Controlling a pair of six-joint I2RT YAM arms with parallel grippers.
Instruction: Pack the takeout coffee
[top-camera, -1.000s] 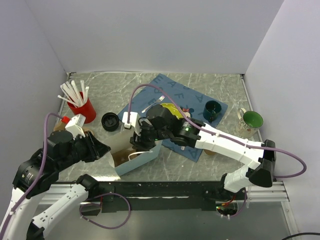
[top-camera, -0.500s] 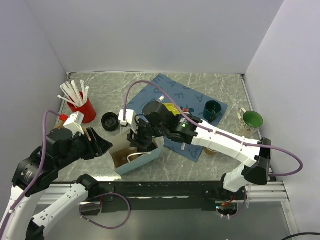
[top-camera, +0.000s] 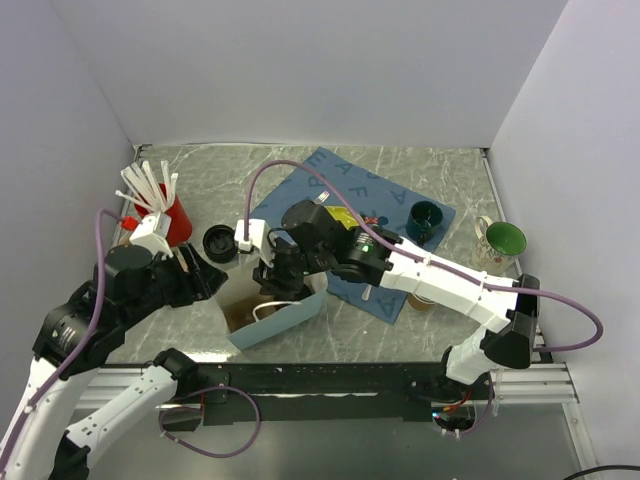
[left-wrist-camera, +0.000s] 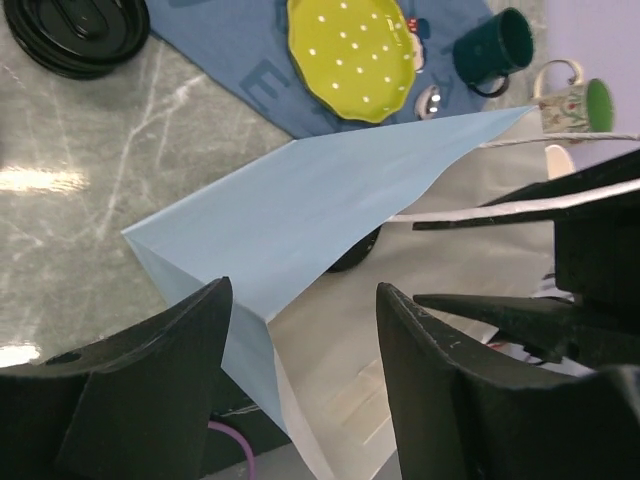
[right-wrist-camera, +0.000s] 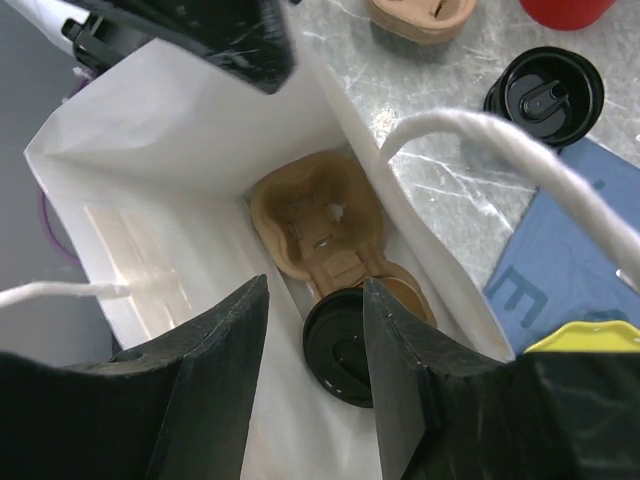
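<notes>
The tan paper takeout coffee with its round black lid (right-wrist-camera: 340, 355) sits deep inside the light blue paper bag with a white lining (right-wrist-camera: 170, 130), in one pocket of a brown moulded-pulp cup carrier (right-wrist-camera: 315, 215) that lies on the bag's floor. The right end effector (right-wrist-camera: 315, 290) hangs in the bag's mouth directly above it, released, with nothing between its fingers. The left end effector (left-wrist-camera: 300, 295) is at the bag's near corner, its fingers apart on either side of the folded blue wall and not pinching it.

Judged from this, the cup is placed and the packing step is all but done. The next move calls for lifting the right arm straight up out of the opening.

The bag's white cord handle (right-wrist-camera: 500, 150) arches just beside the right fingers and could snag. On the grey marbled counter (top-camera: 200, 170) a loose black lid (top-camera: 220, 243) lies near the bag, with a red cup of white straws (top-camera: 170, 220) beyond it. A yellow-green dotted plate (left-wrist-camera: 350, 55) and a dark green mug (top-camera: 427, 218) rest on a blue lettered cloth (top-camera: 320, 170), well apart.
</notes>
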